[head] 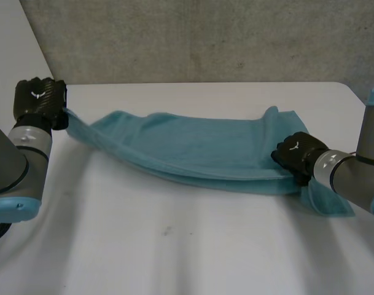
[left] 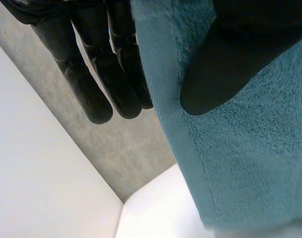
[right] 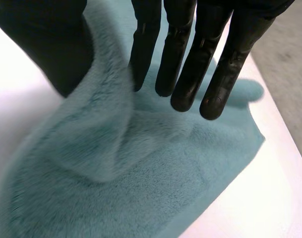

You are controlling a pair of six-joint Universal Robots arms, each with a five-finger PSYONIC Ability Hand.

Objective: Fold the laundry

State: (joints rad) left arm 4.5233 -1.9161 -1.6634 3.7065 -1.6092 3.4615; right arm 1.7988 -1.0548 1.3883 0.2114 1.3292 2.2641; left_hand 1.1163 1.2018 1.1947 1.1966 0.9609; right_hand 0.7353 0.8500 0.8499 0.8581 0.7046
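Note:
A teal towel (head: 199,150) lies stretched across the white table (head: 174,246), doubled lengthwise with layered edges along its near side. My left hand (head: 39,101) holds the towel's left end, lifted off the table. In the left wrist view the towel (left: 240,163) runs between the thumb (left: 230,64) and the straight fingers (left: 106,74), which pinch its edge. My right hand (head: 297,153) holds the right end just above the table. There a raised fold of towel (right: 106,124) is caught between the thumb (right: 46,44) and the fingers (right: 190,64).
A grey concrete wall (head: 205,37) runs behind the table's far edge. Bare tabletop (head: 144,43) lies in front of the towel. A loose corner of the towel (head: 328,200) lies under my right forearm near the table's right edge.

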